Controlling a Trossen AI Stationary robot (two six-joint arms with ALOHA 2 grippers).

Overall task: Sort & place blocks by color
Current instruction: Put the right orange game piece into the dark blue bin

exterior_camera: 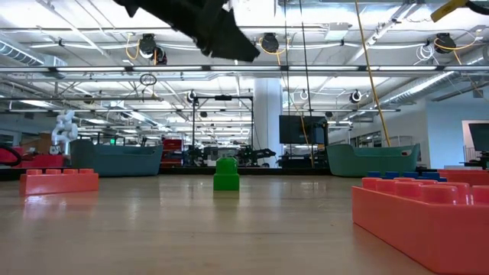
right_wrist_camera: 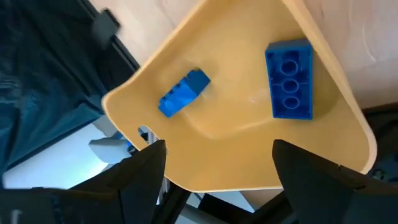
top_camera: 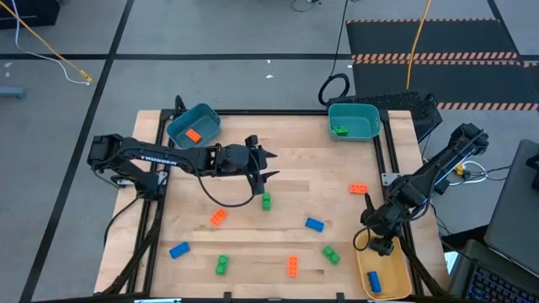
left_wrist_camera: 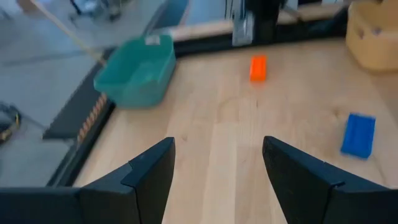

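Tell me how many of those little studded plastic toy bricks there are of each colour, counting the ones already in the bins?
Orange studded plastic bricks: 4 (1 in the left teal plastic bin)
Green studded plastic bricks: 4 (1 in the right teal plastic bin)
Blue studded plastic bricks: 4 (2 in the yellow plastic bin)
Total: 12
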